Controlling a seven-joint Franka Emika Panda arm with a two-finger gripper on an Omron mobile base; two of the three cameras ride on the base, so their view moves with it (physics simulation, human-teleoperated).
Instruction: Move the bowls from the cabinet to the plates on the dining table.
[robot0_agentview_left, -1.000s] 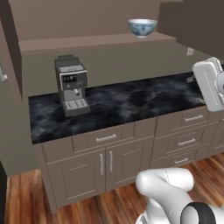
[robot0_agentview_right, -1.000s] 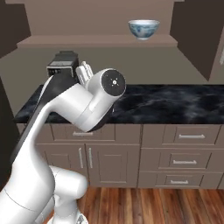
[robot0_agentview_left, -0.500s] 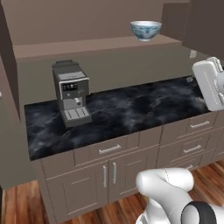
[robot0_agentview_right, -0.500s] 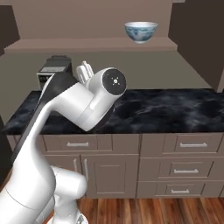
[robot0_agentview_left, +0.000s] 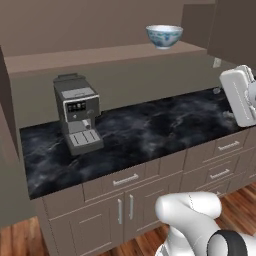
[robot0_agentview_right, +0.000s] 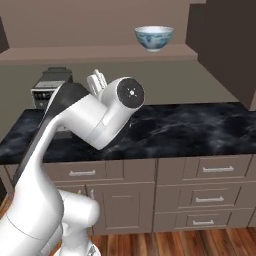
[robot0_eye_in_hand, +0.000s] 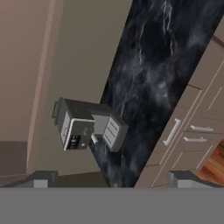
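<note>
Blue-floral bowl (robot0_agentview_left: 164, 36) sits upright on the cabinet shelf (robot0_agentview_left: 100, 54), toward its right end, high above the black marble counter (robot0_agentview_left: 150, 132); same bowl in right base view (robot0_agentview_right: 154, 38). No second bowl, plates or dining table visible from here. Coffee machine (robot0_agentview_left: 76, 114) stands on counter well left of and below the bowl, also in hand view (robot0_eye_in_hand: 87, 124), rolled sideways.

Gripper (robot0_eye_in_hand: 111, 179) fingers spread wide, nothing btwn them, pointed at counter/machine, not at bowl. Arm's wrist block at right edge of left base view, well apart from the shelf.

Handling guess: looks like glazed ceramic, so rigid, brittle, prob slick; moderate weight, not heavy. Small foot, flared wall, so body too wide and curved for a side pinch. Best hold prob rim: one finger inside, one outside, near the front edge of the shelf. Pinch firm but not hard; keep level, lift clear of shelf lip before pulling out. Risk: slip on glaze, or knocking it backward on approach
</note>
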